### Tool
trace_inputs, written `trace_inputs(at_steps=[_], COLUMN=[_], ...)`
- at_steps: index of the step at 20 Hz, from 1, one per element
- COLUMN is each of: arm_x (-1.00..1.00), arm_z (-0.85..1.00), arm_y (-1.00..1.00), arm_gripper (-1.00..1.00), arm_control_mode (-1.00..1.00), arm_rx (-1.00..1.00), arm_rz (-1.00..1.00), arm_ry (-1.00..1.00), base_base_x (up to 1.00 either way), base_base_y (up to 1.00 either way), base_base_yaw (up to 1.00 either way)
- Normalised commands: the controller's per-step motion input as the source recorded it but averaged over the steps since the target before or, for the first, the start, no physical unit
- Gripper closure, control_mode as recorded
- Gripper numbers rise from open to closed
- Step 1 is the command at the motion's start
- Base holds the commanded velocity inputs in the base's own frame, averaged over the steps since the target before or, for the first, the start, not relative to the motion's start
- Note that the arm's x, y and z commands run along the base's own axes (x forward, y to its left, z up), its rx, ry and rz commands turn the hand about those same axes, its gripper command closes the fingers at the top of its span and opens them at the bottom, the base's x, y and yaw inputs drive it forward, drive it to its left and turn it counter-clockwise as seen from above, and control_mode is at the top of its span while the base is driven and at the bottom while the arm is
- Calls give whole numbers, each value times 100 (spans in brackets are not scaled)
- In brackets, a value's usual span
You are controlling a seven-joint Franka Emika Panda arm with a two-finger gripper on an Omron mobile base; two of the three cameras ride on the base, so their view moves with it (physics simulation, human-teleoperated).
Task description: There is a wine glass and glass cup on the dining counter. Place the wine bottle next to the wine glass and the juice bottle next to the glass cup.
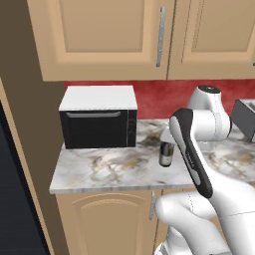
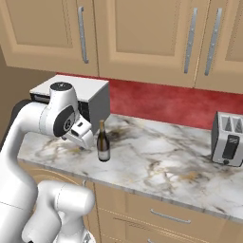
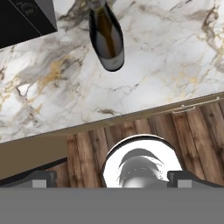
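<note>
1. The slim dark glass wine bottle [image 2: 103, 143] with its long narrow neck and pale label stands upright on a white-grey marble-patterned counter with brown veins [image 2: 156, 163], near the front edge. It stands just to the right of a black microwave with a white top [image 1: 98, 122], apart from it.

2. The white arm's two-finger gripper [image 2: 84, 134] hangs just to the left of the bottle in the right base view, at about the height of the bottle's body. There is a gap between them, with no contact visible.

3. In the hand view the two dark finger tips [image 3: 43, 178] sit far apart at the bottom corners with nothing between them. The claw is released and holds nothing.

4. The relation that matters: in the hand view the bottle [image 3: 106, 37] lies ahead of the claw at the top of the picture, roughly on its centre line, with its long axis running up and away from the camera. In the room that axis is vertical. The camera looks down over the counter's front edge at a brown wooden plank floor [image 3: 192, 131].

5. As a judgement, the step in hand is the reach for the bottle. The claw probably needs to go forward so the fingers pass either side of the upright body, then close.

6. No glasses or juice bottle can be seen from here, so both placements are not yet done.
</note>
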Motion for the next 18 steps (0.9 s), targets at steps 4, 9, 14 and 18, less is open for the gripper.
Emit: trace_inputs(at_steps=[4,9,14,18], arm_x=[-3,-12,-27,-29], arm_z=[0,0,4,3], arm_y=[0,-4,-15,-22], arm_gripper=[-100,-100,-100,-100], arm_control_mode=[-100,-100,-100,-100], arm_rx=[0,2,6,0], arm_rz=[0,3,26,38], arm_ry=[-2,-3,0,0], base_base_x=[-1,0,0,0], base_base_y=[0,0,0,0], base_base_yaw=[0,0,0,0])
